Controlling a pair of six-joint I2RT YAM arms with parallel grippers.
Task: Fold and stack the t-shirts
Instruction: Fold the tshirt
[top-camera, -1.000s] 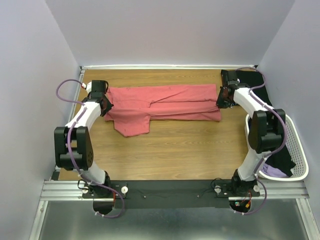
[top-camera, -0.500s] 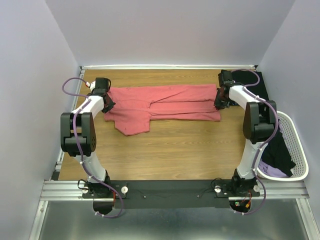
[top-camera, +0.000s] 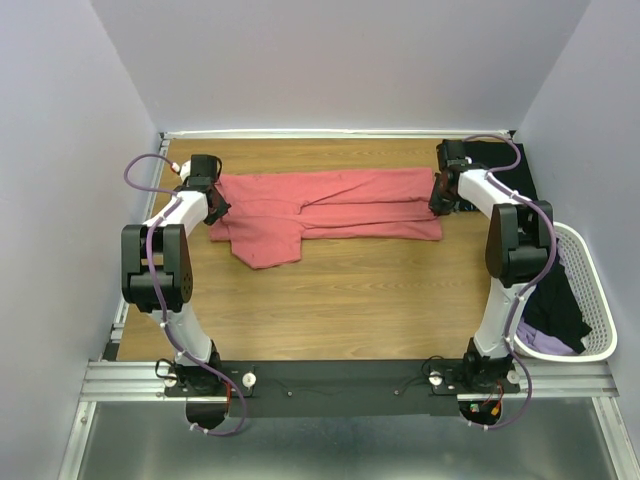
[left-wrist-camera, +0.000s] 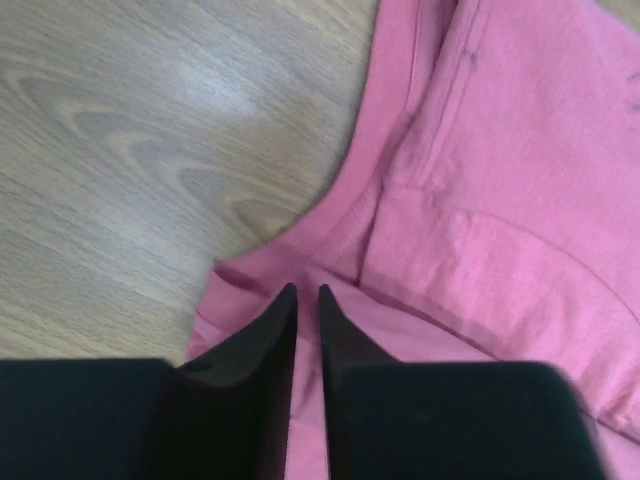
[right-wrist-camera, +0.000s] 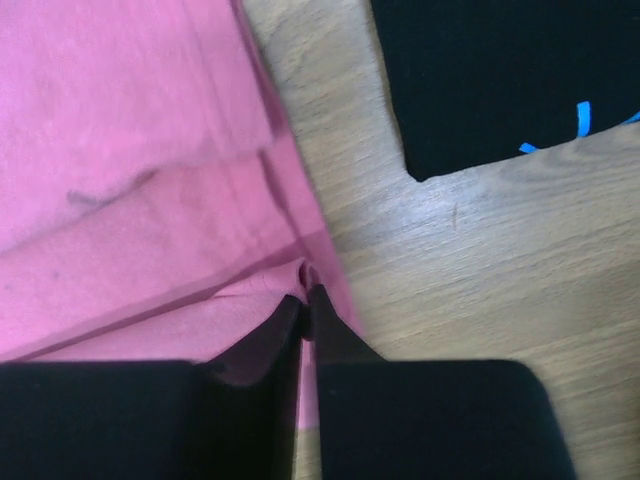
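The coral-pink t-shirt (top-camera: 340, 205) lies flat on the far half of the wooden surface (top-camera: 350, 300). Its long axis runs from left to right. It is folded along its length, so it makes a long band, and layered edges show at its right end. The ribbed neckline (left-wrist-camera: 330, 215) is at the left end. One flap of cloth (top-camera: 265, 250), perhaps a sleeve, points toward the near side from the left part.

I count one coral-pink t-shirt and one black t-shirt (right-wrist-camera: 480, 70) with small light-blue marks (right-wrist-camera: 583, 118). The black t-shirt lies flat in the far right corner, just beside the pink one but apart from it, with bare wood between them. The right arm reaches over it and hides a part of it in the top view. A white slatted basket (top-camera: 598, 290) stands at the right edge of the surface. It holds black cloth (top-camera: 560, 300) and lilac cloth (top-camera: 545, 345).

The left gripper (left-wrist-camera: 307, 290) is at the left end of the pink t-shirt, with its tips on the cloth near the neckline. A narrow slit shows between its fingers, and I cannot tell if cloth is caught in it. The right gripper (right-wrist-camera: 305, 290) is at the right end, almost together, pinching a small ridge of pink cloth.
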